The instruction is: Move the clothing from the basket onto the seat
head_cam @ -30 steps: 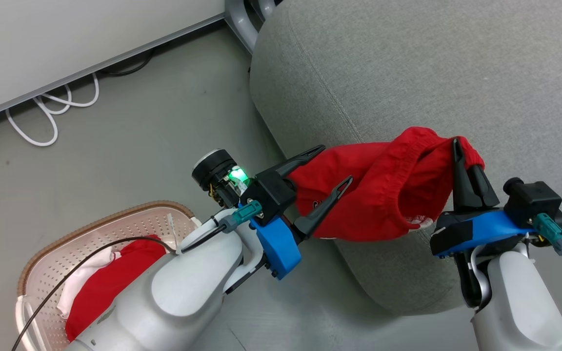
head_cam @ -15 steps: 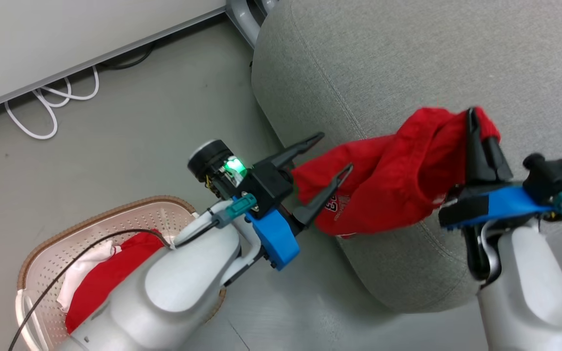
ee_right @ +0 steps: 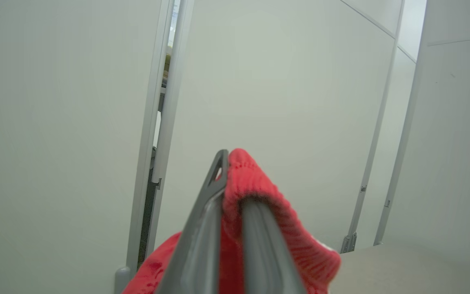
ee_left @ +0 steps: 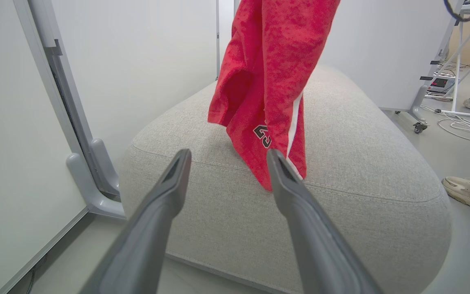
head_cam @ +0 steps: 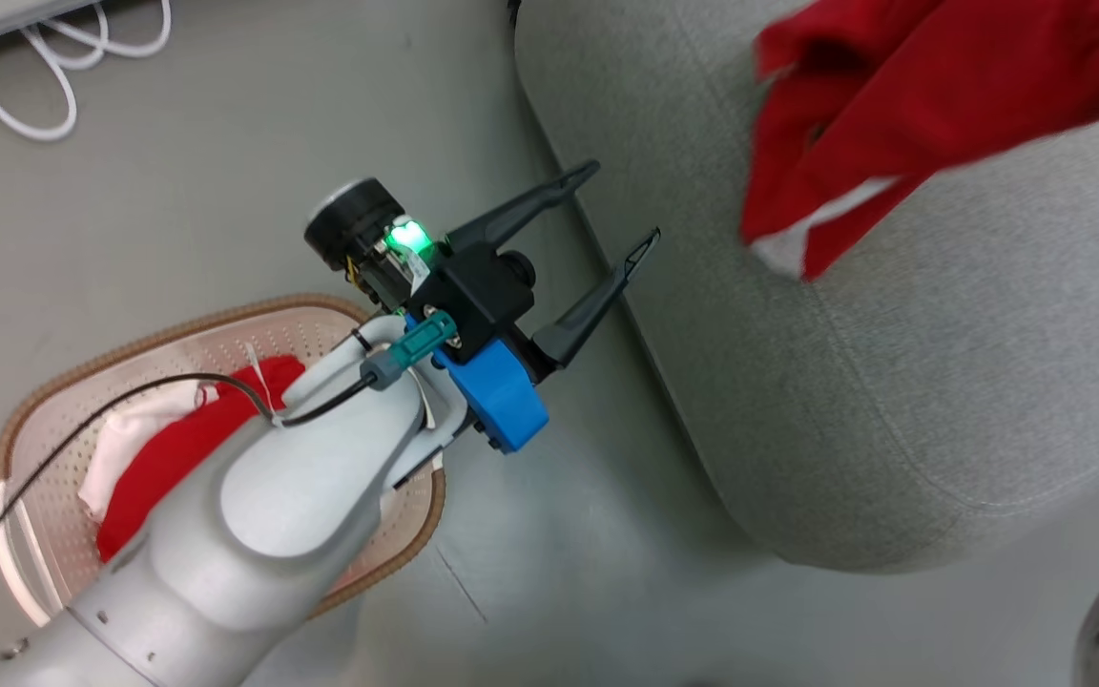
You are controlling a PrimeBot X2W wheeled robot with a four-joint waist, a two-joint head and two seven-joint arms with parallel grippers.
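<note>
Nearest you in the head view, the left forearm [head_cam: 263, 515] crosses over the basket [head_cam: 225, 313], which sits on the floor [head_cam: 225, 191] at lower left. Inside it a red cloth [head_cam: 168, 448] and a white cloth [head_cam: 115, 458] lie touching each other (the forearm hides part of both).

Next out is the left gripper [head_cam: 626, 200]. Its fingers are spread wide with nothing between them. It hangs over the floor just beside the near edge of the seat [head_cam: 893, 401] and points at it.

In the left wrist view you look along those fingers at the seat's rounded front and seam line. The red garment [ee_left: 271, 81] hangs from above over the seat, showing a white side stripe and a printed number. Its lowest corner dips to about the seam. Whether it touches the fabric, you cannot tell from here. In the head view it is blurred, at the top right above the cushion.

The right gripper [ee_right: 233, 175] is pinched narrow on the garment's ribbed hem, with cloth folded over one finger. It is up high, with pale wall panels [ee_right: 280, 81] behind it.

Farthest out, a white cable [head_cam: 25, 86] loops on the floor. A person's shoe [ee_left: 469, 192] rests on the floor beside the seat.
</note>
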